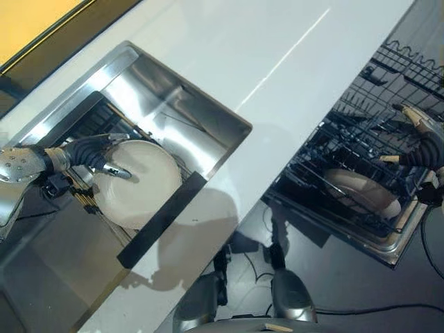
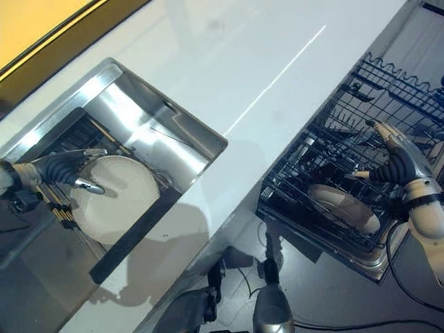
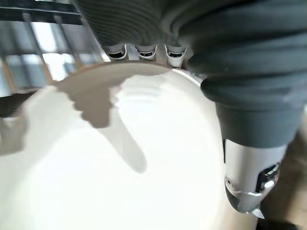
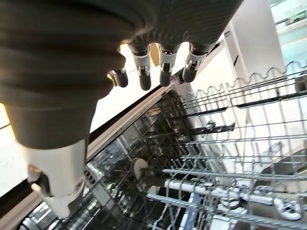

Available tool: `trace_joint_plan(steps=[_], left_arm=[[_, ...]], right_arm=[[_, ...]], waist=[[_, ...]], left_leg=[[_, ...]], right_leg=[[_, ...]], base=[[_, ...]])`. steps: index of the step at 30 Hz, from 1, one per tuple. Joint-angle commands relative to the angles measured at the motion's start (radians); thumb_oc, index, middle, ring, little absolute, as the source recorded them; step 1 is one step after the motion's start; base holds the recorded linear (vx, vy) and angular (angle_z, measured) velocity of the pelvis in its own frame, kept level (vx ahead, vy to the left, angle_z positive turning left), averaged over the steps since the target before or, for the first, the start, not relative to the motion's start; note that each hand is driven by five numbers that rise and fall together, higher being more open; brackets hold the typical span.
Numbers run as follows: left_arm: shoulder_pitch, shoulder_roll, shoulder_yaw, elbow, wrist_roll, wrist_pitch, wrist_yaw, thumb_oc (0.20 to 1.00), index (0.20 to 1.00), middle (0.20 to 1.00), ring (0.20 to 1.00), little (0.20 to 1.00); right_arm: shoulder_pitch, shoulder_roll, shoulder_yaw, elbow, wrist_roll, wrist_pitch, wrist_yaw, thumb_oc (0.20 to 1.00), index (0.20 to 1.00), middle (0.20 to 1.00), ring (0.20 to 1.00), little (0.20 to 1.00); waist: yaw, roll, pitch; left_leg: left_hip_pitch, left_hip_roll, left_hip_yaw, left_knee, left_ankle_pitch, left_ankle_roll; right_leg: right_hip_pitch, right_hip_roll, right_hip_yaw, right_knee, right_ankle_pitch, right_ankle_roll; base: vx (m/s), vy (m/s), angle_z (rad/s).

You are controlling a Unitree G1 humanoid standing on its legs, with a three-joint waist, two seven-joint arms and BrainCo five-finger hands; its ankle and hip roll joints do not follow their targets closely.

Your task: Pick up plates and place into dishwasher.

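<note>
Cream-white and round, the plate point(image 1: 139, 182) we have to move sits in the steel sink point(image 1: 201, 114), leaning across a black rack at the basin's near side. Our left robot hand point(image 1: 97, 156) reaches in from the left and is at the plate's far left rim: the thumb lies across the plate's upper face, and in the left wrist view the fingers point(image 3: 144, 51) go over the rim and down behind it, but this robot hand is still spread open, not yet clamped on the plate point(image 3: 120, 163). The plate's lower part looks to rest on the rack; we cannot tell whether it is lifted clear.

White tabletop point(image 1: 291, 62) runs diagonally between the sink and the open dishwasher point(image 2: 333, 187) on the right. Its dark wire lower rack point(image 2: 305, 173) is pulled out, and a second plate point(image 2: 345, 207) lies in it, tilted among the tines near the front edge.

Our right robot hand point(image 2: 392, 156) hangs above the back part of that rack, apart from the second plate. Its fingers are spread and nearly straight with the thumb held away; in the right wrist view the fingers point(image 4: 163, 67) point out over the wire rack point(image 4: 230, 158) and nothing is between them, so this robot hand is apart and holds nothing.
</note>
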Motion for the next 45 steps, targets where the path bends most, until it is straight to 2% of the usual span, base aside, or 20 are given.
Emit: trace_joint_plan(steps=[1,5,6,8,14,23,28,35,38,40,43,45], left_arm=[[0.185,-0.008,-0.039,-0.163,-0.118,-0.053,-0.133,1.000,1.000,1.000,1.000,1.000],[0.246,-0.007,-0.001,-0.216,-0.113,-0.057,-0.172,1.000,1.000,1.000,1.000,1.000],[0.263,-0.004,0.007,-0.229,-0.112,-0.054,-0.182,0.583,0.583,0.583,0.583,0.583],[0.284,-0.001,0.019,-0.239,-0.116,-0.049,-0.188,0.200,0.200,0.200,0.200,0.200],[0.330,0.013,0.034,-0.242,-0.122,-0.060,-0.202,0.200,0.200,0.200,0.200,0.200],[0.388,0.024,0.065,-0.246,-0.126,-0.079,-0.217,0.200,0.200,0.200,0.200,0.200],[0.424,0.031,0.083,-0.242,-0.116,-0.098,-0.198,0.200,0.200,0.200,0.200,0.200],[0.470,0.038,0.128,-0.237,-0.067,-0.123,-0.121,0.200,0.200,0.200,0.200,0.200],[0.505,0.030,0.209,-0.227,-0.016,-0.153,0.075,0.200,0.200,0.200,0.200,0.200],[0.514,0.017,0.250,-0.217,-0.024,-0.175,0.169,0.200,0.200,0.200,0.200,0.200],[0.535,-0.044,0.350,-0.204,0.024,-0.222,0.302,0.200,0.200,0.200,0.200,0.200],[0.539,-0.111,0.413,-0.197,0.069,-0.281,0.392,0.200,0.200,0.200,0.200,0.200]], right_arm=[[0.046,-0.056,-0.089,-0.036,0.048,-0.028,-0.010,1.000,1.000,1.000,1.000,1.000],[0.085,-0.053,-0.101,-0.043,0.059,-0.026,-0.014,1.000,1.000,1.000,1.000,1.000],[0.095,-0.053,-0.107,-0.045,0.067,-0.025,-0.012,1.000,1.000,1.000,1.000,1.000],[0.107,-0.053,-0.108,-0.050,0.074,-0.022,-0.014,1.000,1.000,1.000,1.000,1.000],[0.142,-0.065,-0.112,-0.063,0.096,-0.005,-0.022,1.000,1.000,1.000,1.000,1.000],[0.207,-0.070,-0.139,-0.072,0.114,-0.017,-0.028,1.000,1.000,1.000,1.000,1.000],[0.235,-0.082,-0.150,-0.076,0.128,-0.020,-0.029,1.000,1.000,1.000,1.000,1.000],[0.258,-0.095,-0.163,-0.089,0.144,-0.017,-0.032,1.000,1.000,1.000,1.000,1.000],[0.274,-0.090,-0.183,-0.099,0.153,-0.011,-0.031,1.000,1.000,1.000,1.000,1.000],[0.275,-0.083,-0.193,-0.101,0.153,-0.012,-0.027,1.000,1.000,1.000,1.000,1.000],[0.291,-0.036,-0.225,-0.109,0.128,-0.026,-0.010,1.000,1.000,1.000,1.000,1.000],[0.296,0.008,-0.250,-0.117,0.104,-0.039,0.011,1.000,1.000,1.000,1.000,1.000]], waist=[[0.037,-0.031,-0.127],[0.052,-0.036,-0.145],[0.057,-0.039,-0.152],[0.061,-0.041,-0.159],[0.066,-0.049,-0.179],[0.067,-0.058,-0.200],[0.072,-0.061,-0.208],[0.084,-0.065,-0.214],[0.101,-0.071,-0.223],[0.106,-0.074,-0.229],[0.118,-0.081,-0.245],[0.125,-0.088,-0.260]], left_leg=[[-0.021,-0.039,-0.007,0.041,-0.053,0.037],[-0.007,-0.035,-0.021,0.034,-0.051,0.034],[-0.003,-0.034,-0.025,0.030,-0.050,0.033],[0.002,-0.033,-0.029,0.027,-0.050,0.033],[0.018,-0.028,-0.030,0.019,-0.052,0.031],[0.037,-0.027,-0.024,0.011,-0.056,0.034],[0.046,-0.027,-0.023,0.007,-0.056,0.035],[0.048,-0.023,-0.025,-0.004,-0.052,0.032],[0.053,-0.023,-0.034,-0.016,-0.049,0.030],[0.056,-0.023,-0.038,-0.023,-0.047,0.029],[0.061,-0.023,-0.047,-0.037,-0.045,0.028],[0.066,-0.023,-0.053,-0.049,-0.043,0.027]], right_leg=[[-0.078,-0.019,-0.014,0.088,0.007,0.042],[-0.060,-0.018,-0.033,0.085,0.002,0.043],[-0.055,-0.018,-0.039,0.084,0.001,0.044],[-0.050,-0.017,-0.044,0.083,-0.001,0.045],[-0.036,-0.016,-0.054,0.081,-0.007,0.051],[-0.021,-0.017,-0.055,0.077,-0.008,0.059],[-0.013,-0.020,-0.056,0.071,-0.006,0.064],[-0.004,-0.022,-0.065,0.058,-0.005,0.067],[0.007,-0.023,-0.075,0.047,-0.006,0.068],[0.012,-0.022,-0.080,0.044,-0.009,0.067],[0.018,-0.020,-0.089,0.037,-0.016,0.063],[0.020,-0.017,-0.095,0.036,-0.022,0.060]], base=[[0.03,-0.073,0.13],[0.04,-0.072,0.16],[0.04,-0.058,0.21],[0.04,-0.051,0.14],[0.03,-0.020,0.01],[0.03,-0.001,0.00],[0.02,0.005,-0.01],[0.00,0.001,0.00],[0.00,0.000,0.00],[-0.01,0.004,0.09],[-0.03,0.004,0.10],[-0.04,0.006,0.05]])
